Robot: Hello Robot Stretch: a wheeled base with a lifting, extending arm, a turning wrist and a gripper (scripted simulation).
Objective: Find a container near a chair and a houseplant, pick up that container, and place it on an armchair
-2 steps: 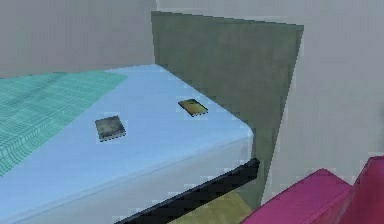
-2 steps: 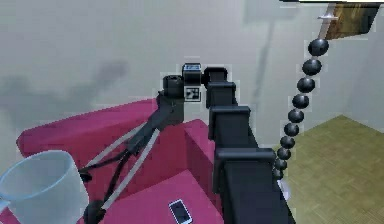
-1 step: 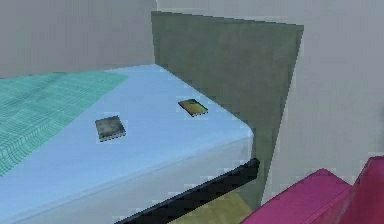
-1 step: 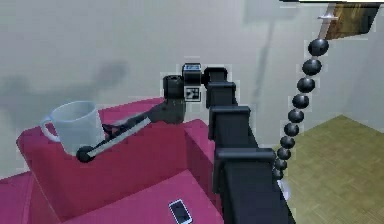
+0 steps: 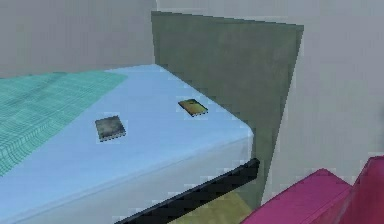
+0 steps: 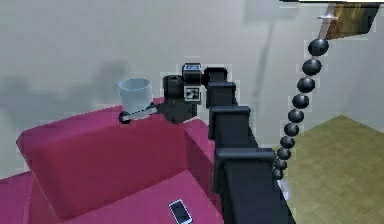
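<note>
A clear container (image 6: 135, 92) held up in the air
It is held by the claw (image 6: 127, 116) above the back edge of the armchair (image 6: 110, 165); the arm (image 6: 235, 140) is stretched out.

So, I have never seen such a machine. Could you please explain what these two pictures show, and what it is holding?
This is a wheeled robot with one extending arm. The forward view looks ahead from the robot: a bed with a small flat thing and another flat thing on it. The arm side view looks out where the dark arm reaches. The gripper at its end holds a clear container, hanging above a red armchair. A small flat device lies on the seat; a lamp with a beaded stem stands nearby.
</note>
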